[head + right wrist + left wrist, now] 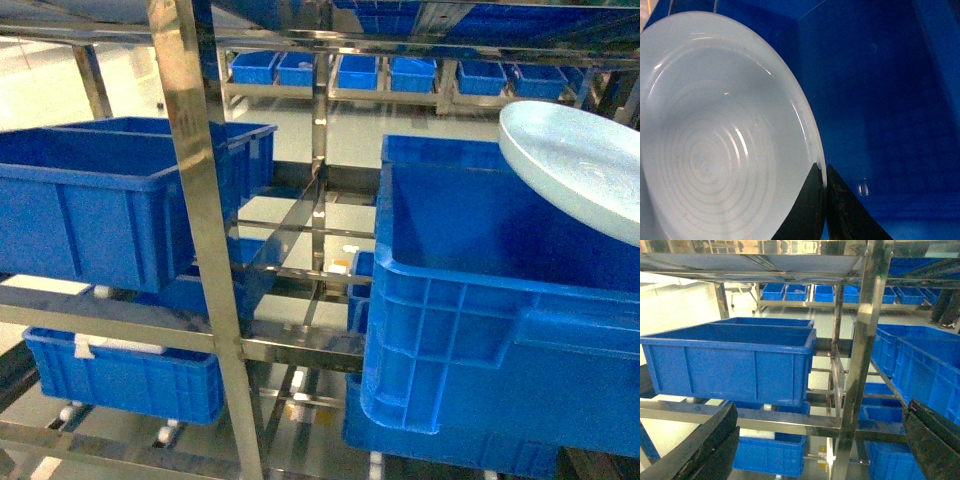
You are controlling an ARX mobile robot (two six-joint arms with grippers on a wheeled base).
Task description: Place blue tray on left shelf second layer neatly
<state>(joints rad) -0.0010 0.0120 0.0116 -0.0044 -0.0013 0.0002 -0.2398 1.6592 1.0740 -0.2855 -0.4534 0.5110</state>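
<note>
Pinching the blue tray (715,145) by its thin rim in my right gripper (825,187), tilted above the right-hand crate (470,300); light, stiff, slick plastic. Left gripper (815,450) gapes, idle.

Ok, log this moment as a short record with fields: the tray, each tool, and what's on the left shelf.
tray: blue tray, pale, round, tilted, held above the big blue crate on the right
right tool: right tool shut on the tray's rim
left tool: left tool open, holding nothing, facing the rack
left shelf: blue bin sitting on it, behind the steel post
task state: tray not yet on the left shelf
</note>
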